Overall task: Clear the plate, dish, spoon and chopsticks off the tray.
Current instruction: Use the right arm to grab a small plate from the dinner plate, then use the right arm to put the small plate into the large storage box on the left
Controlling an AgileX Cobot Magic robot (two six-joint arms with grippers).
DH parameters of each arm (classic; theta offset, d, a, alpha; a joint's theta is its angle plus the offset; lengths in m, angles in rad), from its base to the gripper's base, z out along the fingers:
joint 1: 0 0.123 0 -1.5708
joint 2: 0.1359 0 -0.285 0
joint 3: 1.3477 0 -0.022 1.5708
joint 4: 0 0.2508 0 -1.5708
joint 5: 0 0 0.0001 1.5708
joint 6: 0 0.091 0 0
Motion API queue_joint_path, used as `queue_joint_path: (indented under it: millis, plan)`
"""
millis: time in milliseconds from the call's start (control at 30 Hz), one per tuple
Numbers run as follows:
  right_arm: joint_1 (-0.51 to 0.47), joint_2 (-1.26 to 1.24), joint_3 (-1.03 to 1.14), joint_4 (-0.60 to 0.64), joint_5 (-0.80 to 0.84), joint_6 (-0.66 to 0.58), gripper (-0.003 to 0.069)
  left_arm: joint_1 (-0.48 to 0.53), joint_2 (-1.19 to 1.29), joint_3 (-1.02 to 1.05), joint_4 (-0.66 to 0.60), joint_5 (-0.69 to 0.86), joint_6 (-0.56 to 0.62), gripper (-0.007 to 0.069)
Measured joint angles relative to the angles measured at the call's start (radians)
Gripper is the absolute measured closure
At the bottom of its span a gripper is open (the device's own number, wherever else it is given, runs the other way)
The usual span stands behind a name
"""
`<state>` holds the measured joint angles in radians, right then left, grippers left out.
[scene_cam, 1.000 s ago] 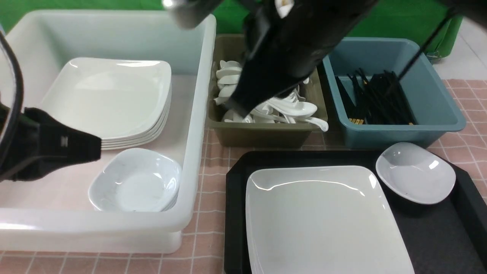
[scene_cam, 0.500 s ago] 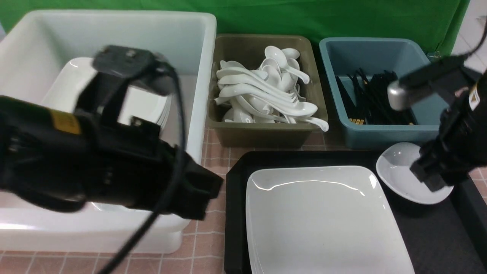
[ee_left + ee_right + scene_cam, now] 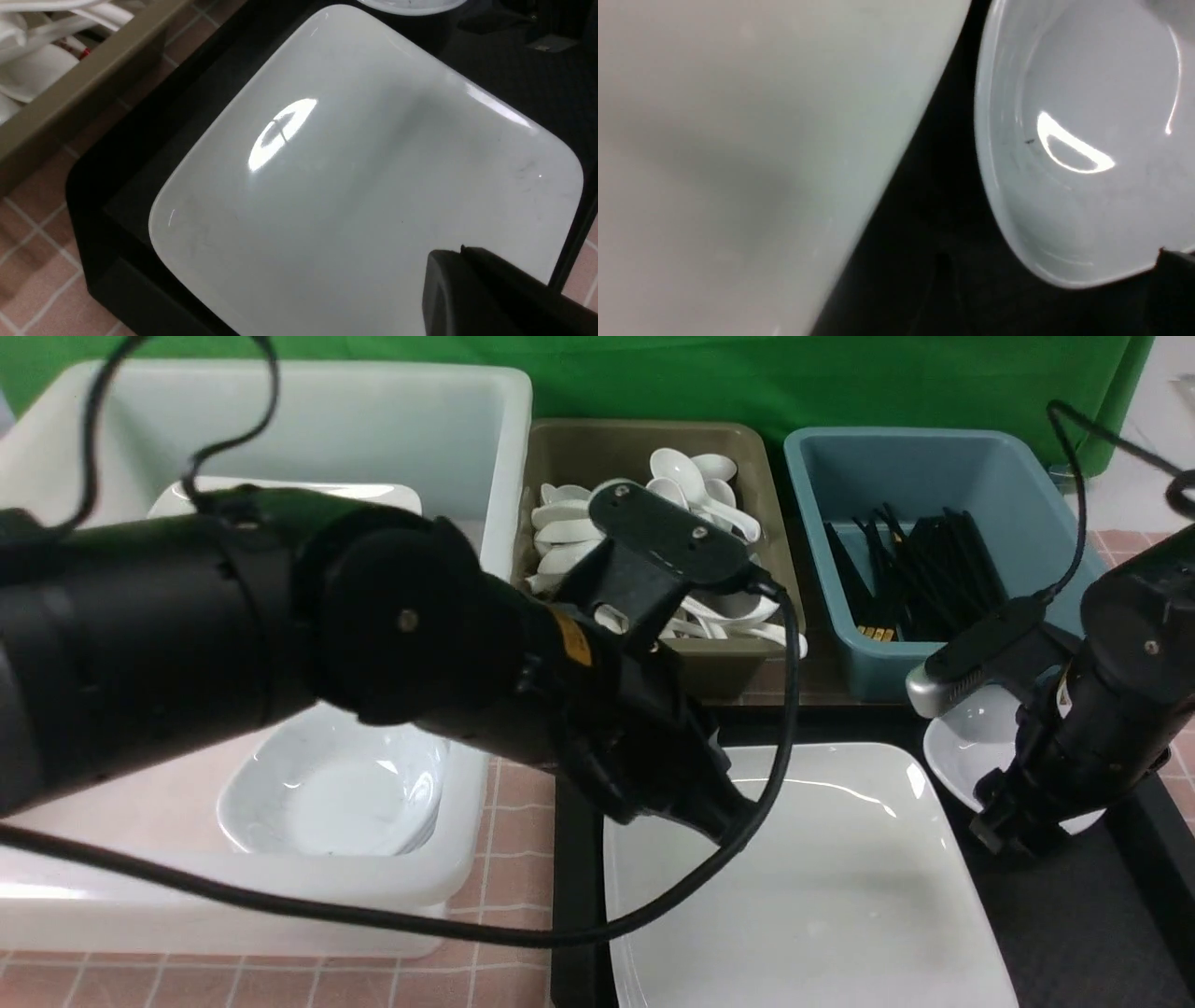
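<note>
The large white plate (image 3: pixel 840 896) lies on the black tray (image 3: pixel 1083 933), and the small white dish (image 3: pixel 957 756) sits at the tray's far right corner. My left gripper (image 3: pixel 733 823) hangs high over the plate's far left part, its jaws pressed shut on nothing (image 3: pixel 461 253). My right gripper (image 3: pixel 1004 831) is down at the dish's near edge and stands open, with one fingertip (image 3: pixel 1174 268) beside the dish rim (image 3: pixel 1064 280). No spoon or chopsticks show on the tray.
A white tub (image 3: pixel 471 728) on the left holds stacked plates and dishes (image 3: pixel 327 793). Behind the tray, an olive bin (image 3: pixel 644 443) holds several white spoons and a blue bin (image 3: pixel 934 457) holds black chopsticks. My left arm's cable (image 3: pixel 789 709) loops over the plate.
The right arm swung from over the olive bin down to the dish, and its gripper opened. The left arm crossed from the tub to above the plate.
</note>
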<state>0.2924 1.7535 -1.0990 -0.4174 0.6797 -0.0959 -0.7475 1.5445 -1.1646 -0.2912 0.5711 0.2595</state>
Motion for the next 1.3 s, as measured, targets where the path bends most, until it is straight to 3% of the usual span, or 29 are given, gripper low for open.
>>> queue_joint_path:
  millis: [400,500,633,833,933,1067,1200,1300]
  plan:
    - [0.0,0.11,0.002,-0.025,-0.141,0.013,0.0093,-0.002,0.033,-0.016,0.011,-0.021,0.007,0.0627]
    - [0.0,0.126,0.002,-0.025,-0.137,0.013,0.0205,-0.002,0.033,-0.016,0.011,-0.021,0.007,0.0627]
    - [0.001,0.121,-0.004,-0.036,-0.121,0.003,0.0475,-0.002,0.033,-0.016,0.007,-0.021,0.007,0.0627]
    - [0.014,0.059,-0.028,-0.001,-0.008,-0.018,0.0517,-0.002,0.033,-0.016,-0.005,-0.022,0.007,0.0627]
    - [0.045,-0.02,-0.029,0.034,0.049,-0.017,0.0582,-0.002,0.033,-0.016,-0.006,-0.024,-0.005,0.0627]
    - [0.087,-0.115,-0.034,0.061,0.096,-0.017,0.0583,-0.002,0.033,-0.016,-0.003,-0.021,-0.024,0.0627]
    - [0.138,-0.28,-0.096,0.162,0.13,-0.037,0.0583,-0.002,0.012,-0.018,0.084,0.005,-0.071,0.0627]
    - [0.158,-0.34,-0.165,0.308,0.129,-0.105,0.0583,0.013,-0.015,-0.038,0.166,0.055,-0.13,0.0627]
